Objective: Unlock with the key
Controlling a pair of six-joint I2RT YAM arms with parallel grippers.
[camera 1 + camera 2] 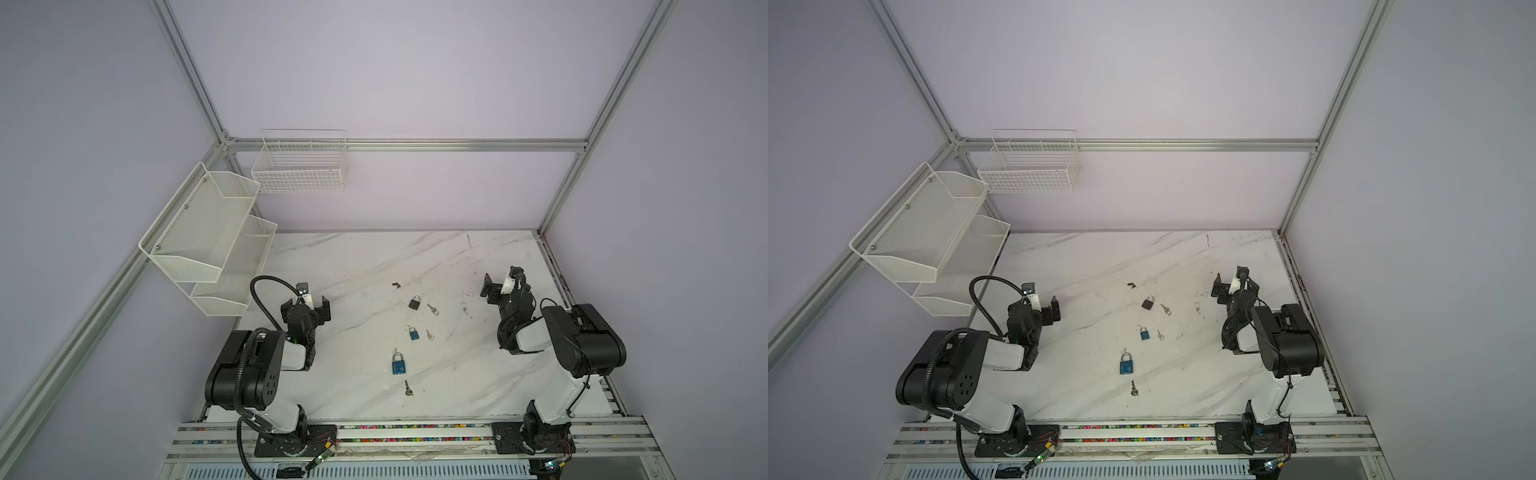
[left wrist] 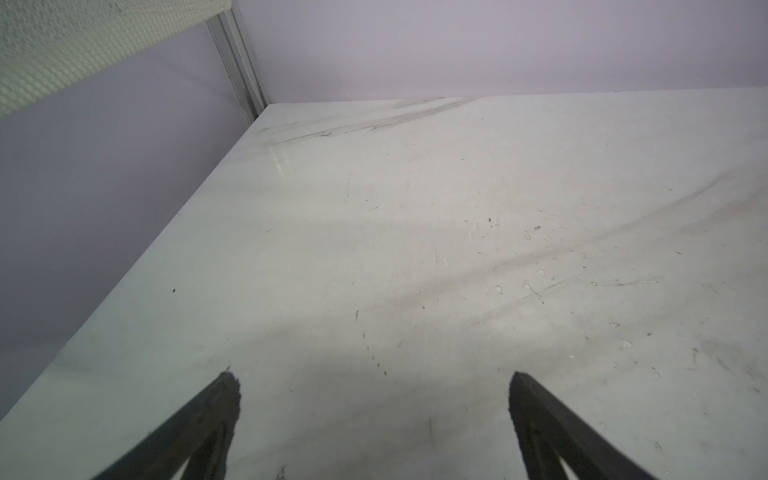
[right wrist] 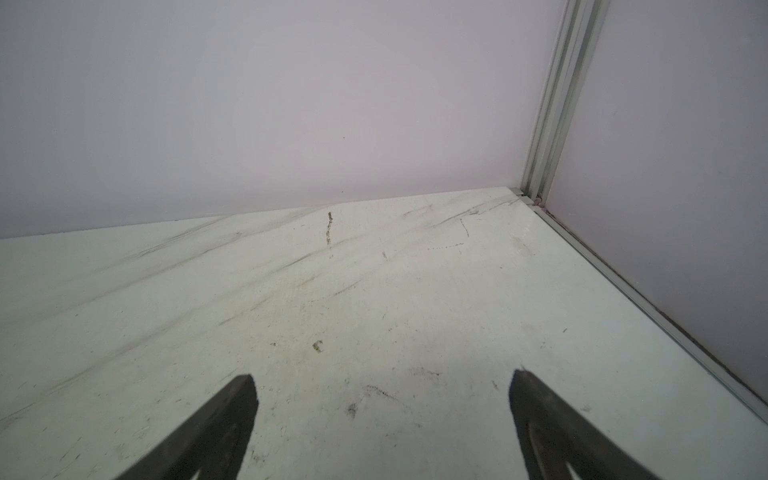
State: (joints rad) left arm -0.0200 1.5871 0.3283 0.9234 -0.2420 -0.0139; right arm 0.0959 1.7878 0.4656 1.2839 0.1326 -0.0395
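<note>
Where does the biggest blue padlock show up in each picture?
In a top view: biggest blue padlock, mid-table, frontmost of three padlocks.
In a top view: biggest blue padlock, same spot.
Left wrist view: not in it.
Right wrist view: not in it.
Shared landmark: key just in front of it, in both top views.

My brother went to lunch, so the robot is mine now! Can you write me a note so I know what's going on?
Left gripper: open, empty, off to the left side.
Right gripper: open, empty, off to the right side.
Mid-table, back to front: black padlock, small blue padlock, big blue padlock.
Four loose keys: far key, upper silver key, lower silver key, near key.
Done: nothing; no key is in a lock.
Left: grab a key, insert it, turn.
</note>
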